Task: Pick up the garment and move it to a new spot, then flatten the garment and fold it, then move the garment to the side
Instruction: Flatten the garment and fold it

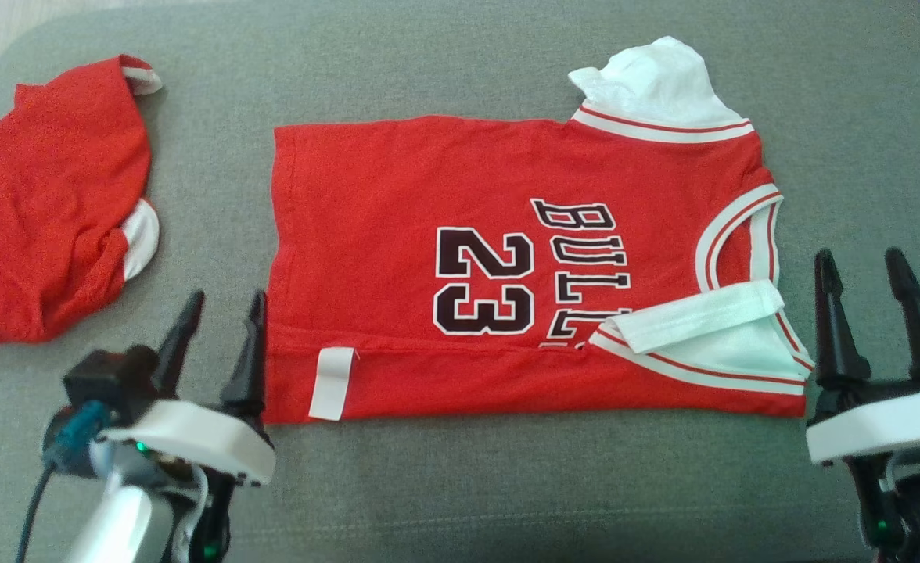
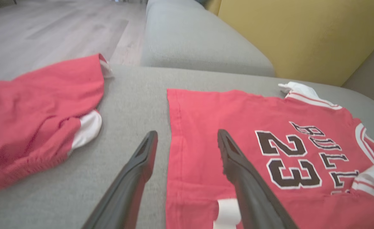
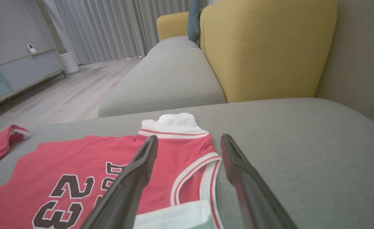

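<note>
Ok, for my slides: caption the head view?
Open left gripper and right gripper flank the partly folded red jersey on a grey cushion; another red garment alongside.

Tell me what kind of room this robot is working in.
Most likely a home living room: a grey sofa with yellow back cushions, floor-length curtains, and a low sideboard on a wood floor.

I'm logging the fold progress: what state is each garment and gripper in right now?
jersey: spread flat on the cushion, near edge folded over, not held.
second red garment: crumpled, left of the jersey.
left gripper: open, empty, by the jersey's hem.
right gripper: open, empty, by its neck end.
</note>
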You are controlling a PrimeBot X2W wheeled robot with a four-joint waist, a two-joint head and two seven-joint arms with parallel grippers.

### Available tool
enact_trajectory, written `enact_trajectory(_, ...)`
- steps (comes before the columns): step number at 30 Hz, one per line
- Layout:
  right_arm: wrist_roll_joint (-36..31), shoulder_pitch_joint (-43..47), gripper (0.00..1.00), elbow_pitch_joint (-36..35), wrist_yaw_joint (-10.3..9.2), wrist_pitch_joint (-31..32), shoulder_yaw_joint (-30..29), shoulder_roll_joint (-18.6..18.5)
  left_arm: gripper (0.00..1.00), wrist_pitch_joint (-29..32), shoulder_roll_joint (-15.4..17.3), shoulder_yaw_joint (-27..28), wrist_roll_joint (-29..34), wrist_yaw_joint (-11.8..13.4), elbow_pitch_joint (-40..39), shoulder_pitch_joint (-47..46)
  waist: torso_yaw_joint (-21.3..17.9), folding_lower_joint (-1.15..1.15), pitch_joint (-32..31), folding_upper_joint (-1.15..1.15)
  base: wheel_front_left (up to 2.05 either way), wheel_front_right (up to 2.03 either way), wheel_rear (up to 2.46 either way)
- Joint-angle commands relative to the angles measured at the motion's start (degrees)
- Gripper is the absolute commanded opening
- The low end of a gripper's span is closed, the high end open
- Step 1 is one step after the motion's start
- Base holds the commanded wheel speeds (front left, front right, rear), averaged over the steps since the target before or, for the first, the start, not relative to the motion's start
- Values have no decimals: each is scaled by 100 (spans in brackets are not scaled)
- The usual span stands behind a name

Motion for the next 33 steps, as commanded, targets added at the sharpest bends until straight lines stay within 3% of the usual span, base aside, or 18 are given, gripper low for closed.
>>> enact_trajectory(1,-78,-203,100,-244,-4,-95,166,-135,100,-122,113,307,83,79,-223,-287,0,0,-25,0,0,0,0)
enact_trajectory(19,-93,-403,100,-331,-4,-106,333,-116,100,-411,140,391,179,184,-248,-534,8,0,57,0,0,0,0)
enact_trajectory(26,-74,-579,100,-378,-4,-67,393,-77,100,-459,44,229,123,-273,392,-1741,-27,0,630,0,0,0,0)
enact_trajectory(33,-96,-782,100,-310,-4,-88,586,-39,100,-227,-160,80,-49,-753,1973,-3175,-214,0,1076,0,0,0,0)
